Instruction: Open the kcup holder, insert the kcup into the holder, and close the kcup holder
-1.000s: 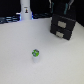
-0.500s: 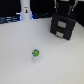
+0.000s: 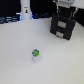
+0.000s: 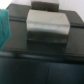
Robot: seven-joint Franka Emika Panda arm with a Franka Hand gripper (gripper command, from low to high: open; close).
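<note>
The kcup holder point(image 3: 65, 26) is a black box at the back of the exterior view's right, with its drawer front facing forward. The kcup point(image 3: 35, 52), a tiny white cup with a green lid, stands upright on the white table, well apart from the box toward the exterior view's left. My gripper point(image 3: 64, 10) hangs right over the holder's top rear; its jaws are too blurred to read. The wrist view is blurred and very close: the holder's black surface point(image 4: 45, 62) fills it, with a grey block point(image 4: 47, 27) in front.
A white upright post point(image 3: 24, 8) stands at the back on the exterior view's left, with dark clutter along the back edge. A teal patch point(image 4: 4, 27) shows at the edge of the wrist view. The white table point(image 3: 20, 65) spreads around the kcup.
</note>
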